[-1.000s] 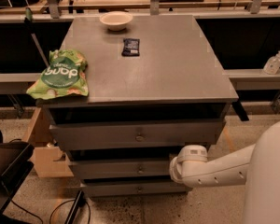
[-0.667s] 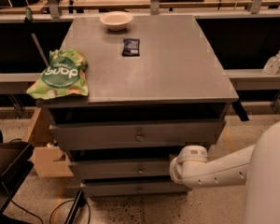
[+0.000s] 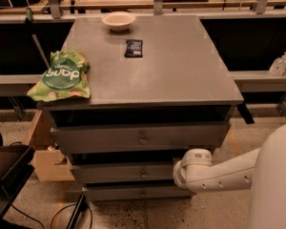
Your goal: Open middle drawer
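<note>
The grey cabinet (image 3: pixel 148 75) has three drawers. The middle drawer (image 3: pixel 119 171) is a shallow grey front with a small round knob (image 3: pixel 143 174). It lies under the taller top drawer (image 3: pixel 138 138) and above the lowest drawer (image 3: pixel 133 192). Its front lies about in line with the lowest one. My white arm (image 3: pixel 229 173) reaches in from the right. The gripper (image 3: pixel 179 173) is at the right end of the middle drawer's front, right of the knob. The arm's round wrist (image 3: pixel 194 165) hides it.
On the cabinet top lie a green snack bag (image 3: pixel 62 76) at the left edge, a white bowl (image 3: pixel 118 20) at the back and a small dark packet (image 3: pixel 134 47). A cardboard box (image 3: pixel 45 151) stands left of the cabinet. A sanitiser bottle (image 3: pixel 279 64) stands on the right ledge.
</note>
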